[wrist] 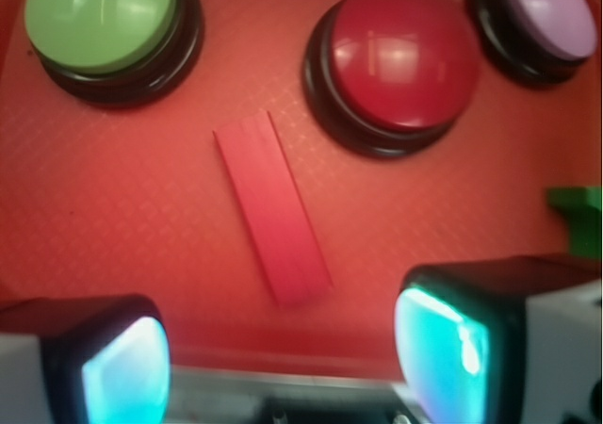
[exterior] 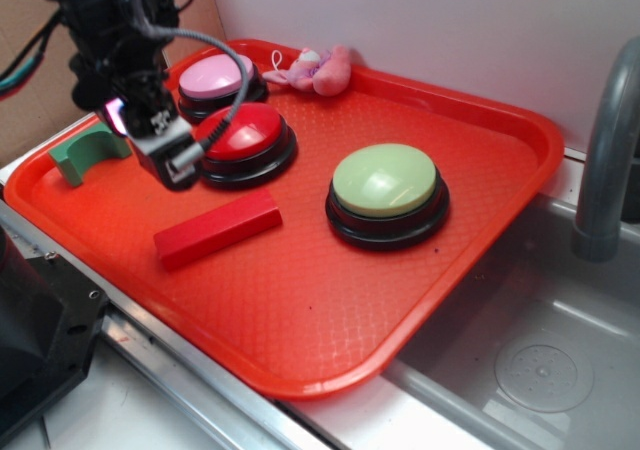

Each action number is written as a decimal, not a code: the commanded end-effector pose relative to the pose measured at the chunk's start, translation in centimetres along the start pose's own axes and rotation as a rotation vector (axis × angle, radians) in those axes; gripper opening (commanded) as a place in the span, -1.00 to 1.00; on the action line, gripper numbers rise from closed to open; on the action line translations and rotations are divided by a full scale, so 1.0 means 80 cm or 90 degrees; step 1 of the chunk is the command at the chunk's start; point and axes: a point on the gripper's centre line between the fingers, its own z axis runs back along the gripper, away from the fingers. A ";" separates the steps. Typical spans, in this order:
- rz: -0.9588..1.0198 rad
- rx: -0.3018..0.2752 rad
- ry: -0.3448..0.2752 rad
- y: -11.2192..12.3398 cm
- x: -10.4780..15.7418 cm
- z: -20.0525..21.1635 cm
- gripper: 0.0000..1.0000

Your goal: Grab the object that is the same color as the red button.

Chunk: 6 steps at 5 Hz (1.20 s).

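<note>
So the gripper (wrist: 283, 349) is hanging above the left part of the red tray (exterior: 420, 300), spread wide open with nothing in it. In the wrist view both of its pads (wrist: 443, 344) glow teal and there's just bare tray between them. It's up off the surface, hovering just beside the red button (exterior: 245, 138), on the button's left side in the exterior view.

The red block (exterior: 218, 228) lies flat on the tray a bit closer to the front edge, in front of the red button, not touching anything. It sits at a slant in both views.

Behind the red button is the pink-topped button (exterior: 218, 78), and the light green button (exterior: 386, 185) sits toward the tray's right side. A green arch block (exterior: 88, 153) is near the left edge, and a little pink plush toy (exterior: 315, 70) rests at the back rim.
</note>
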 end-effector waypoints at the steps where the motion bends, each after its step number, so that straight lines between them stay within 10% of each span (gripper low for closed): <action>1: -0.059 0.003 0.002 -0.001 0.015 -0.062 1.00; 3: -0.066 0.003 0.026 -0.003 0.018 -0.096 1.00; 4: -0.055 -0.006 0.017 -0.009 0.017 -0.099 -0.34; 5: -0.043 -0.013 0.017 -0.007 0.015 -0.103 -1.00; 6: -0.040 -0.020 0.022 -0.010 0.017 -0.103 -1.00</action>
